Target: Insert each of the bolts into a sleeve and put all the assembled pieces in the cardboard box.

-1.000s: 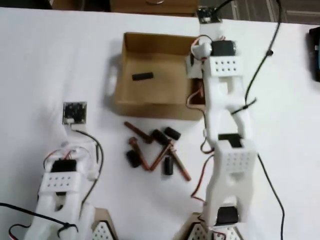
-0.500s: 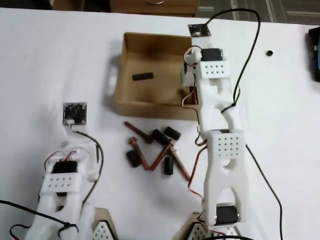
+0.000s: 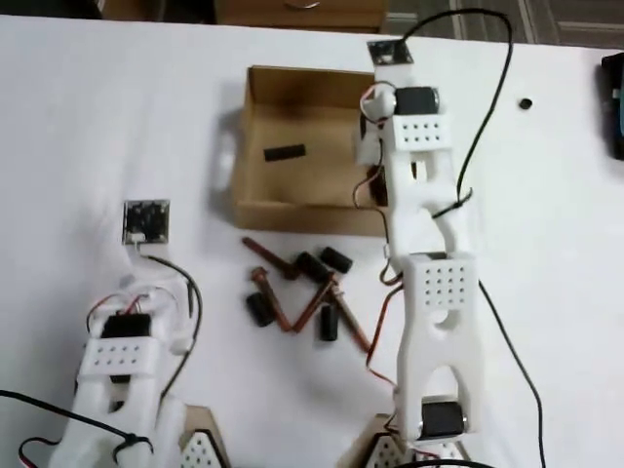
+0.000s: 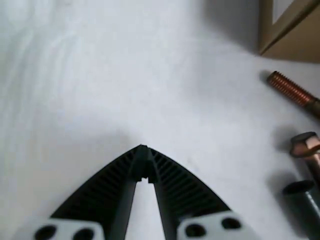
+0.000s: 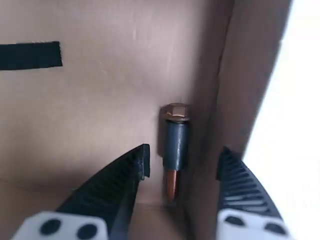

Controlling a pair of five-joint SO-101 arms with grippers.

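Right end effector (image 5: 183, 152) spread | wrist view: sleeved bolt (image 5: 176, 144) against box (image 5: 235, 75) wall

Copper bolts (image 4: 292, 91), black sleeves (image 3: 336, 259), brown box (image 3: 302, 214)

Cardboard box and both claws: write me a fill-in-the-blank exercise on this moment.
1. The right claw is ____.
2. The left claw is ____.
3. The bolt already in its sleeve lies inside the ____.
4. The loose bolts lie on the ____.

Missing words: open; shut; cardboard box; table.
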